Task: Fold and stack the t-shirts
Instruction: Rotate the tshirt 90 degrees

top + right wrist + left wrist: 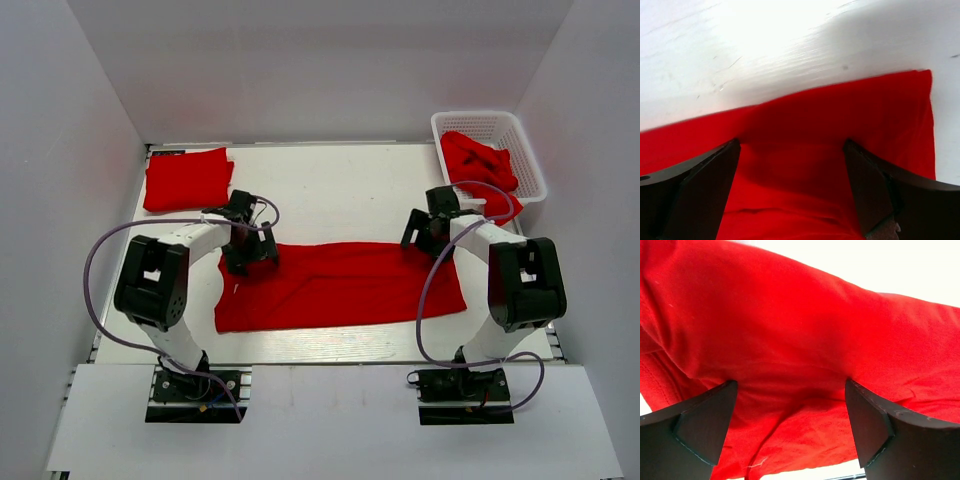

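A red t-shirt [340,285] lies folded into a long band across the middle of the table. My left gripper [250,258] hovers open over its far left corner; in the left wrist view the red cloth [805,345] fills the space between the spread fingers [705,425]. My right gripper [428,232] stands open at the band's far right edge, over the cloth edge [805,150]. A folded red t-shirt [187,178] rests at the far left. More red t-shirts [480,165] lie bunched in the basket.
A white lattice basket [527,148] sits at the far right corner. White walls enclose the table on three sides. Purple cables loop beside both arms.
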Controlling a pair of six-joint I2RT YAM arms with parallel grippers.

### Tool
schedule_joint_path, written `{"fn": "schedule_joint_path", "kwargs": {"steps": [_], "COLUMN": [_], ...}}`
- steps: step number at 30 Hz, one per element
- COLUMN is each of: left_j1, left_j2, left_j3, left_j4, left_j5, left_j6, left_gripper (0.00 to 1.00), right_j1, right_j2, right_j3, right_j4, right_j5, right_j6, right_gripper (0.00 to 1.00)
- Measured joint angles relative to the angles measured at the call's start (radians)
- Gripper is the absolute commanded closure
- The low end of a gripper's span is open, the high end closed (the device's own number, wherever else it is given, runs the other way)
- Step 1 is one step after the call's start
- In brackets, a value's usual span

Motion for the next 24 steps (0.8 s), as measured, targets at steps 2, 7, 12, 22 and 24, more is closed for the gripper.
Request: {"fn": "schedule_joint_path", "kwargs": {"steps": [2, 7, 12, 22, 24], "left_j1": [-0.001, 0.003, 0.018, 0.029, 0.030], "left_j2": [0.035, 0.145, 0.335, 0.905, 0.941], "left_j3": [0.042, 0.172, 0.434, 1.384, 1.402], "left_j4": [-0.039, -0.139, -0.277, -0.195, -0.048], "left_j5": [-0.012, -0.035, -0.060, 0.038, 0.104], "left_j6": [-0.008, -0.020, 0.006, 0.168, 0.166], "left_gripper": [0.00, 0.00, 0.00, 0.00, 0.00], "right_j1": [-0.026, -0.074, -0.098, -0.040, 0.028], "right_j2": [0.001, 0.014, 0.016, -0.122, -0.152], "right_j3": [0.000, 0.013, 0.014, -0.170, -0.204], "right_j4": [0.002, 0.003, 0.011, 0.172, 0.187], "right_j5": [0.006, 0.010, -0.014, -0.113, -0.134], "right_j6": [0.005, 0.003, -0.016, -0.066, -0.073], "right_gripper": [0.10, 0.10, 0.10, 0.10, 0.10]}}
